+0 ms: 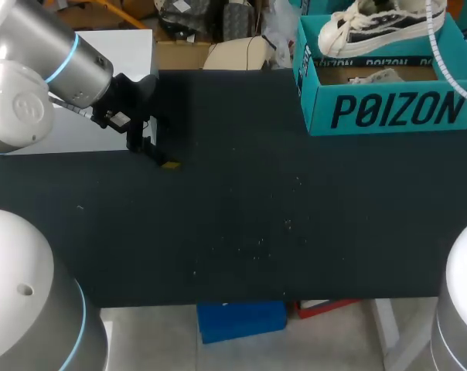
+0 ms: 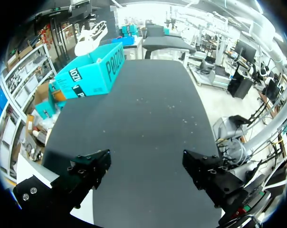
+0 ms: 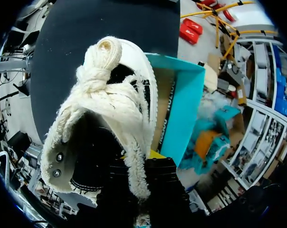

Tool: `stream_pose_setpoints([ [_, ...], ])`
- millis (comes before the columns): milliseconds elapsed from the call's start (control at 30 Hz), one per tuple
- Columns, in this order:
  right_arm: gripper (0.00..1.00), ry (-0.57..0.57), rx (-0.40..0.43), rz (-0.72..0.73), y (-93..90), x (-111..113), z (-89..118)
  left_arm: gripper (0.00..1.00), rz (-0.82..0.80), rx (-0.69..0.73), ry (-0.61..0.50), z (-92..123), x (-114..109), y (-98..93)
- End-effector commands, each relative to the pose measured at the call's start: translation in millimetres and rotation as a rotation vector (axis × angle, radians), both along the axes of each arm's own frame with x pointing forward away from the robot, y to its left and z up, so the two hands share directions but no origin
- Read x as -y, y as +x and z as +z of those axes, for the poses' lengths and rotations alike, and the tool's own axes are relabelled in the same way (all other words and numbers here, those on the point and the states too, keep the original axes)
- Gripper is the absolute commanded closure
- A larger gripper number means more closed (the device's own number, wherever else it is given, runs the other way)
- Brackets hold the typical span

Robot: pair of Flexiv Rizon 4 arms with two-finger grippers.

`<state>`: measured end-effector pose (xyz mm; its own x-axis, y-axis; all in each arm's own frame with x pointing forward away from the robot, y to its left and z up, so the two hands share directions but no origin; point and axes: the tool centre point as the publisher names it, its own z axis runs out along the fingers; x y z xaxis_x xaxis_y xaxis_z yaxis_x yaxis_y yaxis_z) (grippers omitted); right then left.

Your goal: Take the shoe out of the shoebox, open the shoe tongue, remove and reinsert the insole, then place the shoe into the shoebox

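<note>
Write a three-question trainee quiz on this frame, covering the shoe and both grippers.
1. Short answer: the left gripper is above the table. What is between its fingers?
2. Which holds the shoe? A) left gripper B) right gripper C) neither
3. True or false: the shoe lies on the table.
Key: 1 nothing; 2 B; 3 false, it is held up at the shoebox.

Partly unseen
The shoe [image 1: 376, 27] is running off the head view's top edge — the right gripper [image 3: 144, 161] is out of view beyond that edge.
</note>
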<state>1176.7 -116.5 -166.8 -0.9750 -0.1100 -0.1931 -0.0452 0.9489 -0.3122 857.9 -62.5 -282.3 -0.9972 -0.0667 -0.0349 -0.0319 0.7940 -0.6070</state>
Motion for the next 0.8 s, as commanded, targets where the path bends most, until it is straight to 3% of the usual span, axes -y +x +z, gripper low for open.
stream_pose_setpoints([
  [33, 1.00, 0.020, -0.060, -0.021, 64.2, 12, -11, 0.00, 0.003, 0.005, -0.001, -1, 0, -1.1],
  [167, 1.00, 0.053, -0.062, -0.054, 84.9, 26, -25, 0.00, 0.003, 0.005, -0.001, -1, 0, -1.1],
  [333, 1.00, 0.087, -0.076, -0.071, 97.4, 34, -51, 0.00, 0.003, 0.005, -0.001, -1, 0, -1.1],
  [800, 1.00, 0.164, -0.120, -0.105, 104.7, 47, -112, 0.00, 0.003, 0.005, -0.001, -1, 0, -1.1],
])
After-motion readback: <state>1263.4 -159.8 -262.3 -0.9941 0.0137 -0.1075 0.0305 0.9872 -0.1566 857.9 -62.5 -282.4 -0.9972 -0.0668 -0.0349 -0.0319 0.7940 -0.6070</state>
